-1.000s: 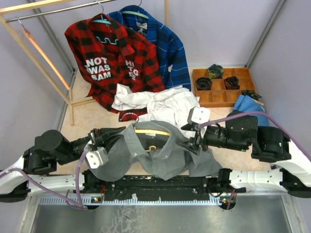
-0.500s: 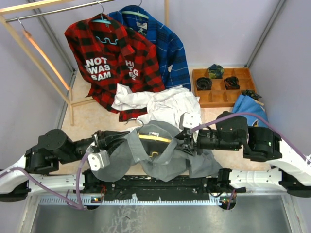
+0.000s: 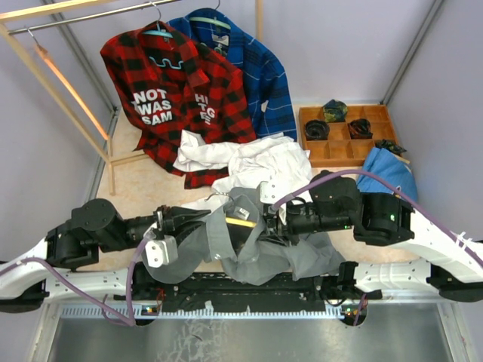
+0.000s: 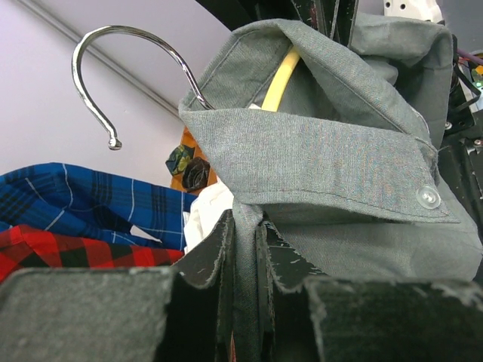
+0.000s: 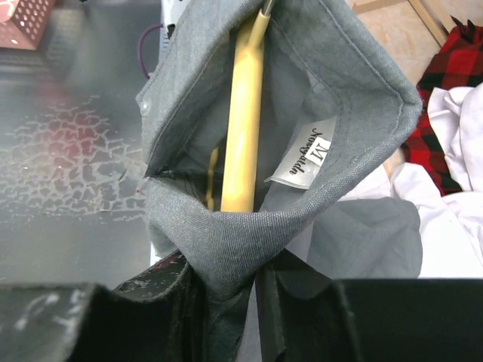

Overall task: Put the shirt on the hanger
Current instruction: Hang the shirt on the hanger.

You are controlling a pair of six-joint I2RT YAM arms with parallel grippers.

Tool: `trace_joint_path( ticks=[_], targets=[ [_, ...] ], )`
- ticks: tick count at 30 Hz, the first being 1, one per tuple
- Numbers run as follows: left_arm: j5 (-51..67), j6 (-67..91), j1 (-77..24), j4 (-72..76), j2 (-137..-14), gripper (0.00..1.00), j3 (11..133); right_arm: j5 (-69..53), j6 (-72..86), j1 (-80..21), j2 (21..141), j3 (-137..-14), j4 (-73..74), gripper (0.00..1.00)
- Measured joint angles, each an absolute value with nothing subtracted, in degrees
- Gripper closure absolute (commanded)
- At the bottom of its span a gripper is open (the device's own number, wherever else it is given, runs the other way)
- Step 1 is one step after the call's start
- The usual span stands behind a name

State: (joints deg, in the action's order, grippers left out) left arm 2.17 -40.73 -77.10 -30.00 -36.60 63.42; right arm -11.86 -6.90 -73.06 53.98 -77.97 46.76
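progress: hanger point(image 5: 243, 113) inside shirt point(image 3: 302, 256) collar — shoulders not yet seated | left gripper point(image 4: 245, 226), right gripper point(image 5: 226, 264): both pinching shirt fabric

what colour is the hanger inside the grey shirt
The hanger is pale yellow, clearest in the right wrist view.

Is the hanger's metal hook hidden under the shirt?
No, the hanger's hook sticks out bare beside the shirt collar in the left wrist view.
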Motion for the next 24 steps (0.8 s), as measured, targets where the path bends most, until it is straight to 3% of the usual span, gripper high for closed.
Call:
trace_joint_path(
  ticks=[13, 17, 20, 22, 24],
  targets=[
    [4.1, -40.2, -77.0, -29.1, -36.9, 1.0, 63.1, -15.0, -6.5, -73.1, 54.5, -78.0, 44.0, 0.68],
    [5.0, -40.1, -77.0, -29.2, -37.6, 1.0, 63.1, -17.1, -6.4, -73.1, 55.6, -78.0, 43.6, 0.76],
    [5.6, -40.0, -77.0, -29.4, -37.8, 0.99, 63.0, -17.6, -5.9, -72.9, 56.0, -78.0, 44.1, 0.9],
    [5.9, -39.9, -77.0, -29.3, -37.8, 0.94, 63.0, -16.9, -5.4, -72.5, 56.0, -78.0, 44.1, 0.99],
    [5.6, -39.8, -77.0, -29.3, -37.8, 0.81, 63.0, -16.3, -5.3, -72.3, 56.0, -78.0, 44.0, 1.0]
  ],
)
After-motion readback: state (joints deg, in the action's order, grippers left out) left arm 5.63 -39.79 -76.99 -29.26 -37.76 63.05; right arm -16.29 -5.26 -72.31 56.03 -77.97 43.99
